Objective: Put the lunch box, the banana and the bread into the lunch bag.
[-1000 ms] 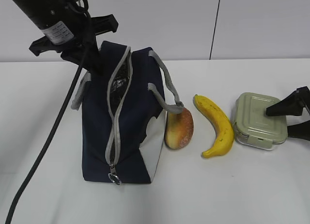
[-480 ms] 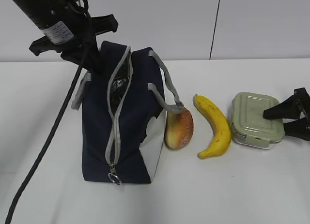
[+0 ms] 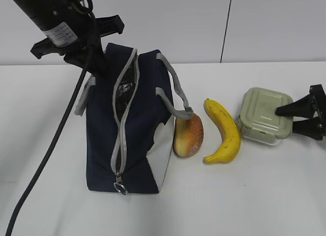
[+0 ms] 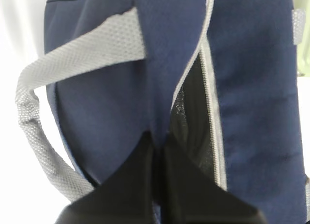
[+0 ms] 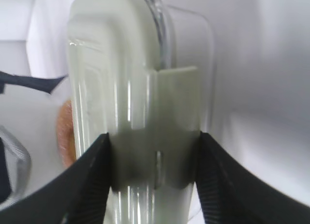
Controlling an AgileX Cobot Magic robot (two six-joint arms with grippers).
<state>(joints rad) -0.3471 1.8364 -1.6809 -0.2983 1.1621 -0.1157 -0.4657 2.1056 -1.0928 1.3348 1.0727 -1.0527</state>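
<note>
The navy lunch bag (image 3: 102, 144) stands at the left with its grey zipper (image 3: 121, 144) open along the top. My left gripper (image 3: 97, 68) is shut on the bag's fabric edge beside the opening (image 4: 159, 137), at the far end. The bread (image 3: 188, 136) leans against the bag's white side panel. The banana (image 3: 224, 131) lies right of it. The sage-lidded lunch box (image 3: 262, 113) touches the banana's right side. My right gripper (image 3: 281, 119) is shut on the lunch box's right side, over its clip (image 5: 152, 156).
A black cable (image 3: 51, 149) hangs from the left arm down across the table's left front. The bag's grey strap handles (image 3: 175, 90) droop toward the bread. The bread's brown edge shows behind the lunch box in the right wrist view (image 5: 64, 132).
The lunch box has shifted left and back and turned a little in my right gripper. It has pushed the banana's near end left. The left gripper and bag have not moved.
</note>
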